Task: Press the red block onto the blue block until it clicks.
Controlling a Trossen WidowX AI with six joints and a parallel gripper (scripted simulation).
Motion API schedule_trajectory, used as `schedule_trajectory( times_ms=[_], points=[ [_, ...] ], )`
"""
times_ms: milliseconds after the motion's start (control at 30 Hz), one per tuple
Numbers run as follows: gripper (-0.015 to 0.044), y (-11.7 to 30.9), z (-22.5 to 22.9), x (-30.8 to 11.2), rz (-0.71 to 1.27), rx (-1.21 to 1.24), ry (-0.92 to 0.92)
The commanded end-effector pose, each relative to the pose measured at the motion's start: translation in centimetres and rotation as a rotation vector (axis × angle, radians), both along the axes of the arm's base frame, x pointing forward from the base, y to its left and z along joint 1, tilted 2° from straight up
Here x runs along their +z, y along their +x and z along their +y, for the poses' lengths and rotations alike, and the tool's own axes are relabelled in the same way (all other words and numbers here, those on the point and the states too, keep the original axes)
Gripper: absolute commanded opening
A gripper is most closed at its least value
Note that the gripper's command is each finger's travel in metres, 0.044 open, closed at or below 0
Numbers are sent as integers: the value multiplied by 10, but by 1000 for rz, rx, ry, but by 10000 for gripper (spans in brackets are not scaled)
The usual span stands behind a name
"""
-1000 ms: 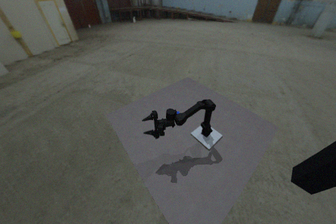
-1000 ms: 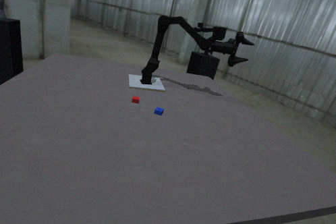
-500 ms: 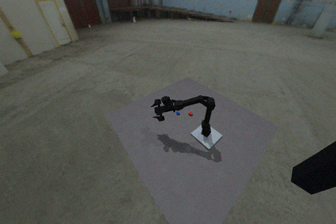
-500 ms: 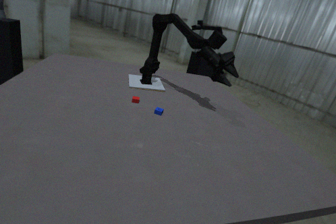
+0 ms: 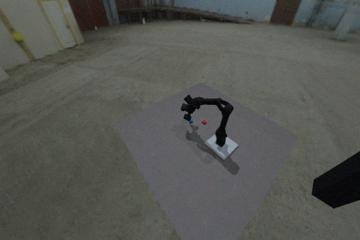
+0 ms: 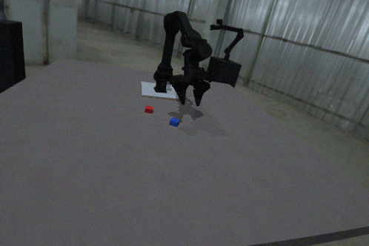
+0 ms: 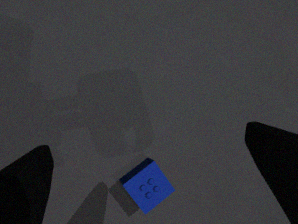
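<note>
We could not see the red block in the wrist view at all. There both fingertips were cut off by the side and bottom edges. From above, the gripper (image 5: 187,109) was too small and dark for us to make out its fingers, and the blue block (image 5: 191,121) (image 6: 174,121) (image 7: 149,187) showed no studs we could tell. The nearest corner of the worktop (image 5: 202,194) (image 6: 167,176) ran out of the bottom of the top view. The arm's foot hid part of the white base plate (image 5: 233,146) (image 6: 148,89).

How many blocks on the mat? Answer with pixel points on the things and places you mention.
2: the red block (image 5: 204,122) (image 6: 149,110) nearer the arm's white base plate (image 5: 231,146) (image 6: 148,90), the blue block (image 5: 191,121) (image 6: 174,122) (image 7: 149,187) farther out.
</note>
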State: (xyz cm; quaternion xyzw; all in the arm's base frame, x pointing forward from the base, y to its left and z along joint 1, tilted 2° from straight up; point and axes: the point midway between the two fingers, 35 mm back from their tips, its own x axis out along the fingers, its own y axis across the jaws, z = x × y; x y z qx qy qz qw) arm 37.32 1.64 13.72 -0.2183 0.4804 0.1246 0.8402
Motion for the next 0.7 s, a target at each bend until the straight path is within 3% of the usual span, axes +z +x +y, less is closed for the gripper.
schedule_trajectory(
  times_ms=[0,267,467,667],
  points=[
    [440,-27,-45,-8,132,-218,54],
    [440,-118,-119,-17,441,-736,184],
    [440,-120,-120,-19,448,-747,187],
    [440,-121,-124,-52,448,-747,187]
  ],
)
